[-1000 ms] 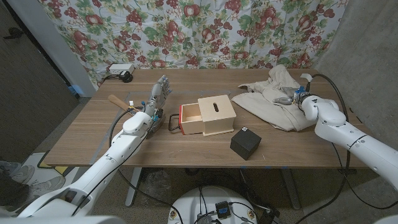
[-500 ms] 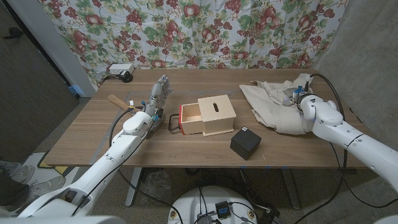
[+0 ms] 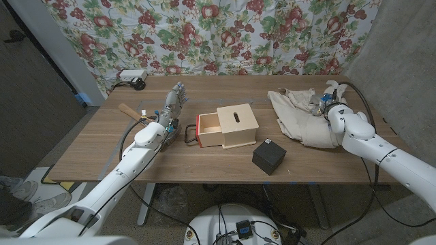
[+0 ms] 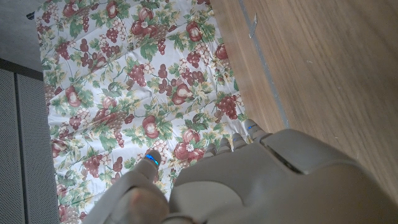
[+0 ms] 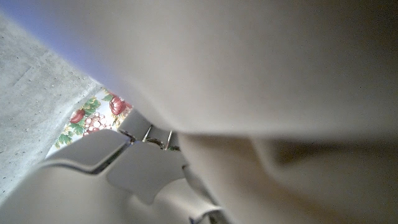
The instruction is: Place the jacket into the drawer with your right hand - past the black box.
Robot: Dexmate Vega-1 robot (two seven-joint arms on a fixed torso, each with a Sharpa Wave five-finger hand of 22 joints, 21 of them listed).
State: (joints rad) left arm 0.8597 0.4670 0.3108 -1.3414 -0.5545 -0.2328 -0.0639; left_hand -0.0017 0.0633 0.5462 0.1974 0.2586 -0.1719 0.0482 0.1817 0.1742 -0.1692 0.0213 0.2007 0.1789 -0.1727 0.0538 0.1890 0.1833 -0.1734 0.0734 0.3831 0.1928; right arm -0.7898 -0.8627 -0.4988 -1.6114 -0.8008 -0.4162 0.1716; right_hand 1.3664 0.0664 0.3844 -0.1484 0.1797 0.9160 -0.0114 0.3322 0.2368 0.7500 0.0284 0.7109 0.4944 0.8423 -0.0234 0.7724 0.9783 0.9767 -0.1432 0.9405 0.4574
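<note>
The beige jacket (image 3: 300, 119) lies crumpled at the table's right side. My right hand (image 3: 325, 102) is buried in its far right folds and grips the cloth. Seen from the right wrist, the jacket (image 5: 249, 62) drapes close over my right hand (image 5: 124, 174). A wooden box (image 3: 238, 126) stands mid-table, its red-fronted drawer (image 3: 209, 131) pulled open toward the left. The black box (image 3: 268, 156) sits in front of it, between the drawer and the jacket. My left hand (image 3: 174, 102) stands upright and empty left of the drawer, fingers apart; its palm (image 4: 249, 186) shows against the curtain.
A wooden-handled tool (image 3: 129, 111) lies at the left of the table (image 3: 204, 167). A white adapter with a cable (image 3: 133, 76) sits at the back left corner. A floral curtain (image 3: 218, 34) hangs behind the table.
The jacket has slid right, away from the wooden box, and its raised bunch has flattened. My right hand shifted slightly right with it. The left arm stayed still.
</note>
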